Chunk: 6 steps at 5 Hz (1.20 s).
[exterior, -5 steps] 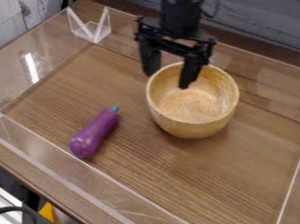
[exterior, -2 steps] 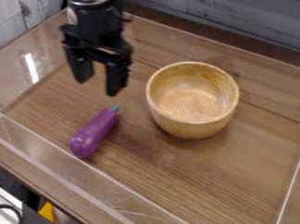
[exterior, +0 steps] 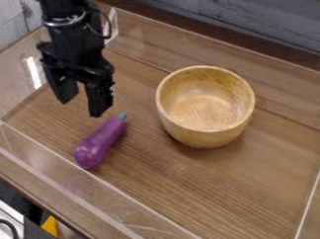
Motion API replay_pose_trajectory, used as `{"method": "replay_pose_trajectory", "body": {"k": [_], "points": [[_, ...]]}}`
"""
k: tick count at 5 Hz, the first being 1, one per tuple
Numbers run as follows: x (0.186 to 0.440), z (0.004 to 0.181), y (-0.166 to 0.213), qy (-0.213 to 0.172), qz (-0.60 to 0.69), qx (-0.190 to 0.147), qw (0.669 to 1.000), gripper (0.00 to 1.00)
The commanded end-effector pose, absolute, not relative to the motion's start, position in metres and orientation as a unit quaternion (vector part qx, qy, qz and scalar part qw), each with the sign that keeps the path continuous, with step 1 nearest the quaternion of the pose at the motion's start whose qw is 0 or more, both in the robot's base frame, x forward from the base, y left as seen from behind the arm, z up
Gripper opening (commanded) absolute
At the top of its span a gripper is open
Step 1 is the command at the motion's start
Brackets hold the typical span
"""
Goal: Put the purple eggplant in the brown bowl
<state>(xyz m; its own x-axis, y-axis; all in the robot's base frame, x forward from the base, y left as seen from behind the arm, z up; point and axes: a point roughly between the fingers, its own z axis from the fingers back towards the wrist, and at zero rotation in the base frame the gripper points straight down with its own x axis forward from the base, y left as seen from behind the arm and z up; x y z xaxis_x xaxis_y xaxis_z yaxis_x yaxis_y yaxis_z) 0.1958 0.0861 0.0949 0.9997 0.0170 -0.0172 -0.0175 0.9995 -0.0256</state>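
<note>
View: camera, looking down at an angle across the worktop (exterior: pixel 244 178), the only view of this moment.

End effector: the end effector (exterior: pixel 80 95) hangs from the black arm, pointing down, its two dark fingers spread apart and released, nothing between them.

End effector position: above the wood surface, just up and left of the eggplant's stem end, apart from it and not touching.

Purple eggplant: the purple eggplant (exterior: pixel 100 140) lies flat on the worktop, its long axis slanting from lower left to upper right, teal cap toward the bowl.

Brown bowl: the brown bowl (exterior: pixel 206 105) stands upright to the right of the eggplant, near it but with a gap between; its hollow is empty.

Surround: a clear plastic wall (exterior: pixel 29 72) fences the wooden surface, likely to keep things from rolling off.

Why so: the fingers probably stand wide to straddle the eggplant's narrow body.

Stage: approach, by my reading; grasp not yet made.

Next: line up over the eggplant's middle, lower, then close.

Risk: the glossy, rounded skin may slip or roll under an off-centre pinch.
</note>
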Motion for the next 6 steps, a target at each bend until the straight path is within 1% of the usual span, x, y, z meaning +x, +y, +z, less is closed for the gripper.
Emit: {"method": "replay_pose_trajectory", "body": {"k": [1, 6], "points": [[0.197, 0.098, 0.089, -0.016, 0.009, -0.007, 1.000, 1.00], [0.197, 0.066, 0.085, -0.037, 0.005, -0.025, 0.999, 1.00]]}}
